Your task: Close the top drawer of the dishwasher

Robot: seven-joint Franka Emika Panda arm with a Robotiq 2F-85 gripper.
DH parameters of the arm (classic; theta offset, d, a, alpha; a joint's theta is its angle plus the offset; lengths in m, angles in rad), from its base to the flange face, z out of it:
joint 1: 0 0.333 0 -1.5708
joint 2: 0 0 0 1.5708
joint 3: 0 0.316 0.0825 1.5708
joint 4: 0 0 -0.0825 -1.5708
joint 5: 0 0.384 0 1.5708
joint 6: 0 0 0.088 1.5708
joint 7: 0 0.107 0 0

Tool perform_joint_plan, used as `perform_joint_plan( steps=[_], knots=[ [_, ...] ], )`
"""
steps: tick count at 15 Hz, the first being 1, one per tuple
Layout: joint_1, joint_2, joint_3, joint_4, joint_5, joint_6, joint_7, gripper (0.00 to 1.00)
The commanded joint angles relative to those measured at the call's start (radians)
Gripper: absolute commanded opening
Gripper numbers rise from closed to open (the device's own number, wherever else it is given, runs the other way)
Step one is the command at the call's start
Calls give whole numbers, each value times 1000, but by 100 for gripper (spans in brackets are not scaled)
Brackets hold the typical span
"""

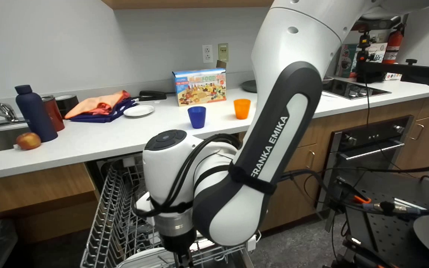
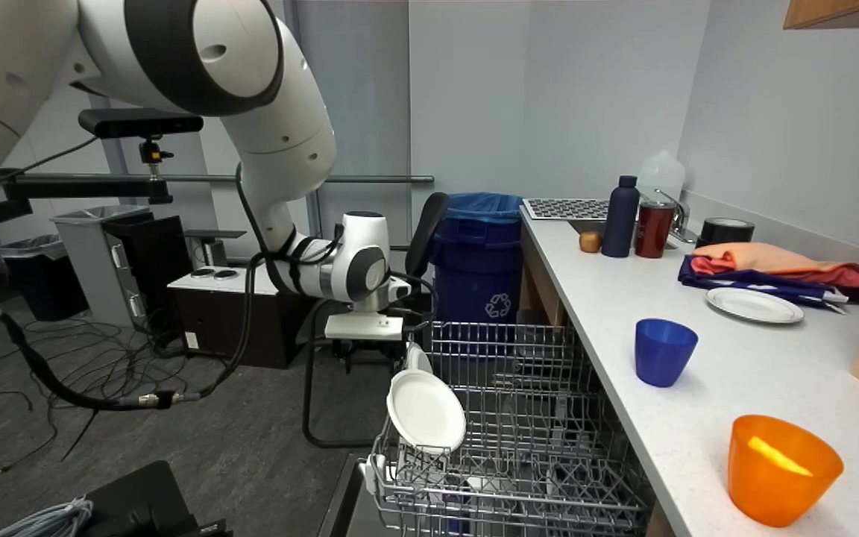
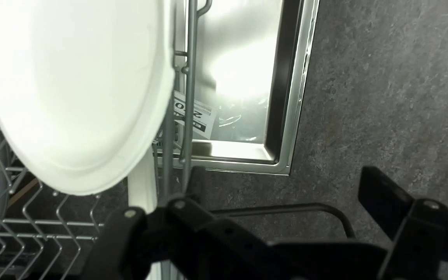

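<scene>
The top drawer is a wire rack pulled out from under the counter in both exterior views (image 1: 106, 219) (image 2: 519, 494). White plates (image 2: 426, 412) stand in it along its front; a plate also fills the upper left of the wrist view (image 3: 80, 89). The dishwasher's lowered steel door (image 3: 243, 77) shows below the rack. My gripper (image 3: 285, 179) points down at the rack's front edge, fingers spread, nothing between them. Its left finger is close beside the rack's front rail (image 3: 189, 101); contact cannot be told. In an exterior view, the gripper (image 1: 184, 260) is partly cut off.
The white counter (image 2: 586, 313) overhangs the rack. It holds a blue cup (image 2: 664, 352), an orange cup (image 2: 781, 471), a bottle (image 1: 35, 113) and an apple (image 1: 28, 141). A dark bent chair tube (image 3: 282, 209) lies beyond the fingers. A blue bin (image 2: 478, 261) stands behind.
</scene>
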Motion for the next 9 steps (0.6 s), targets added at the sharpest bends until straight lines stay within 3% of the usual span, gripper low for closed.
perform_joint_plan(
  steps=[1, 9],
  knots=[
    [27, 34, -23, 62, -15, -38, -4, 74],
    [98, 42, -104, 85, -67, -38, 61, 11]
  ],
)
